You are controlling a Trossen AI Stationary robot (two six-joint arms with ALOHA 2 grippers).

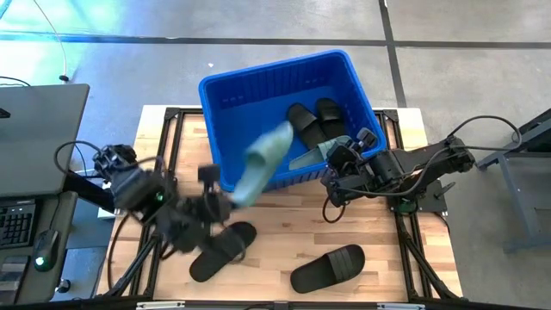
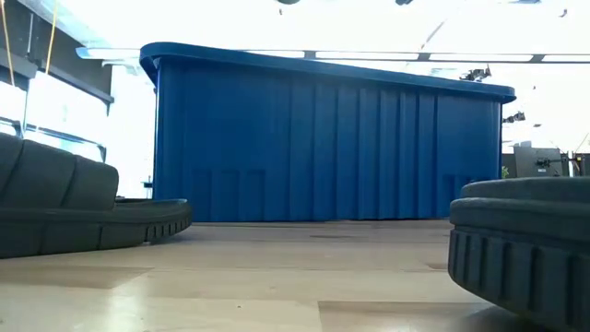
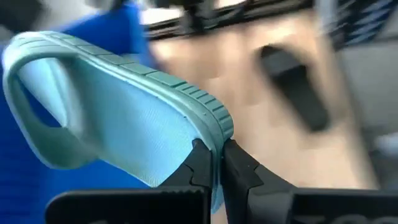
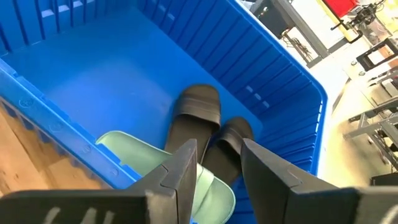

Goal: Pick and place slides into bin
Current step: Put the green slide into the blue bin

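Observation:
My left gripper [image 1: 225, 198] is shut on a sage green slide [image 1: 265, 159], which is lifted over the near rim of the blue bin [image 1: 225, 86]. The slide fills the left half of the left wrist view [image 3: 118, 130]. My right gripper [image 4: 217, 168] is open and empty above the bin's near right corner [image 1: 334, 162]. Inside the bin lie two black slides [image 1: 312, 120] and a second green slide [image 4: 146, 158], which rests against the near wall. Two more black slides [image 1: 222, 250] [image 1: 327, 267] lie on the table. My left gripper pinches the green slide's sole edge [image 3: 214, 127] between its two fingers, at the end away from the strap [image 3: 37, 124]. The fingers come slanting from the table's near left. The slide is lifted clear, its strap end pointing out over the bin.
The bin stands at the table's far middle and shows as a blue wall in the low view [image 2: 323, 138]. The two black slides on the table flank the low view [image 2: 74, 207] [image 2: 525, 240]. Bare wood lies between them.

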